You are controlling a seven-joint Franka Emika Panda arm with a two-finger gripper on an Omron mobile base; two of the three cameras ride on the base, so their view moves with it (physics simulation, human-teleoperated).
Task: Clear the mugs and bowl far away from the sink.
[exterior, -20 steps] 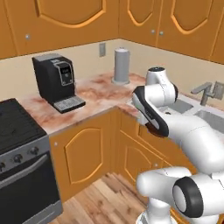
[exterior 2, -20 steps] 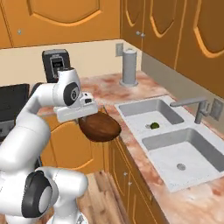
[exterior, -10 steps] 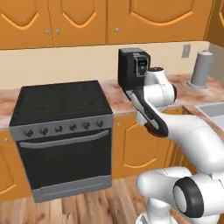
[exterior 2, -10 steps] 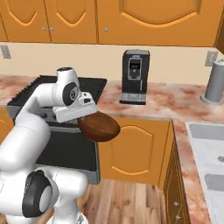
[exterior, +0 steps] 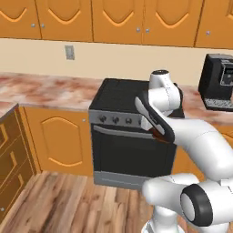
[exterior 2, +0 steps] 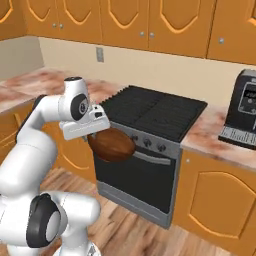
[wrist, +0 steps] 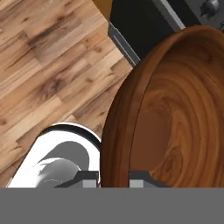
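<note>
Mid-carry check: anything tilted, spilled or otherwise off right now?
The wooden bowl hangs from the gripper tipped on its side, pinched by the rim, in front of the stove above the wood floor. It looks empty, and nothing has spilled.

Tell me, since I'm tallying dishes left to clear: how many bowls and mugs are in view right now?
1: the brown wooden bowl, carried in the gripper in front of the black stove. No mugs appear on the counter stretches in view; any others would lie outside these views.
</note>
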